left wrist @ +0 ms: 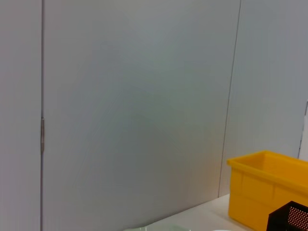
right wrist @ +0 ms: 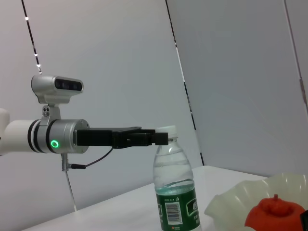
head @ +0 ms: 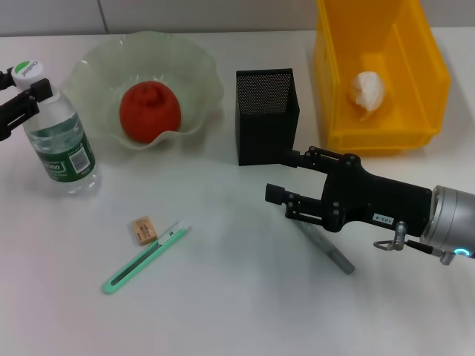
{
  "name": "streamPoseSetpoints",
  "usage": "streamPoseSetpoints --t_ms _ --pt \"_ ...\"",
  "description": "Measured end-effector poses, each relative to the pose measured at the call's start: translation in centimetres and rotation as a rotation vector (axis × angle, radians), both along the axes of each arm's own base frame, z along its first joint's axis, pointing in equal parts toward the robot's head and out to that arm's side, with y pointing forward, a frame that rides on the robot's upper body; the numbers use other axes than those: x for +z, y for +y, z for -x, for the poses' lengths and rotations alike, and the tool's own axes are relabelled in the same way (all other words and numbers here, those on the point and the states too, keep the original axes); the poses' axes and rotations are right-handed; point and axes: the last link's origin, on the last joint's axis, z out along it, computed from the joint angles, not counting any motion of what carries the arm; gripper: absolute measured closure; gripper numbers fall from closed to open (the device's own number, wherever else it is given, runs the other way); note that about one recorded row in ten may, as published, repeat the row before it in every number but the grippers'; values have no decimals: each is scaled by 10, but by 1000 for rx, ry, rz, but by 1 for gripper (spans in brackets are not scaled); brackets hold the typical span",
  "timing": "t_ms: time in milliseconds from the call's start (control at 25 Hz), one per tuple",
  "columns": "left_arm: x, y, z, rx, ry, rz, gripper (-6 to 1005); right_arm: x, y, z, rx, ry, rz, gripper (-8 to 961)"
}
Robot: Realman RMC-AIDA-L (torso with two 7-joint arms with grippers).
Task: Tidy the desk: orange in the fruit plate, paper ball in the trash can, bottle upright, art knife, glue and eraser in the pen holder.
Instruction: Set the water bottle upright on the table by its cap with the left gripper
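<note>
Head view: the left gripper (head: pixel 26 93) clasps the neck of the upright clear plastic water bottle (head: pixel 59 137). The right gripper (head: pixel 282 178) hangs spread and empty beside the black mesh pen holder (head: pixel 266 115), above a grey glue pen (head: pixel 326 248). The orange (head: pixel 150 111) sits in the frosted glass plate (head: pixel 200 67) (paper ball (head: pixel 367 93) in the yellow bin (head: pixel 430 67)). Beige eraser (head: pixel 143 229) and green art knife (head: pixel 141 261) lie loose.

Left wrist view: only the bin's corner and the holder show.

Right wrist view: the bottle stands gripped at its cap.

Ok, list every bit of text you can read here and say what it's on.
Bottle green label: print and barcode, too small to read.
Bottle cap: a green logo word, blurred, not legible.
Right tool: small white sticker on its body, characters too small to read.
Beige eraser: small dark print, too small to read.
</note>
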Motion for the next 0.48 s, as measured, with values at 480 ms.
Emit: streamPoseSetpoints --t_ms 480 --pt "-1 0 0 -6 5 -4 456 0 1 0 0 1 -2 259"
